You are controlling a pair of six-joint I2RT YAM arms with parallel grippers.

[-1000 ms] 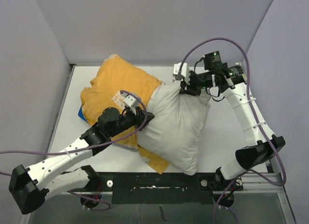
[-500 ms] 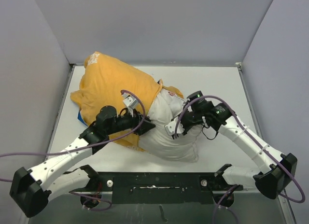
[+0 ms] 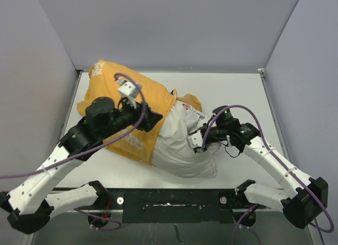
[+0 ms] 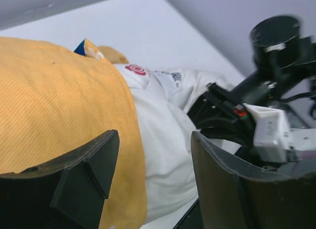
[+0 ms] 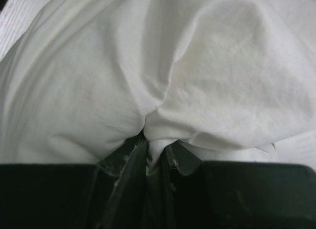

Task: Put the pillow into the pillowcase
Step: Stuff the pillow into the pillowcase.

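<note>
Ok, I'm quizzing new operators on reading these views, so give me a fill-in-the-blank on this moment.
1. The pillow sticks out of the pillowcase toward the robot's ____ side.
2. The pillowcase's upward face is coloured ____.
3. The left gripper has its jaws ____.
4. The right gripper is pinching a fold of the ____.
Missing words: right; yellow; open; pillow.
</note>
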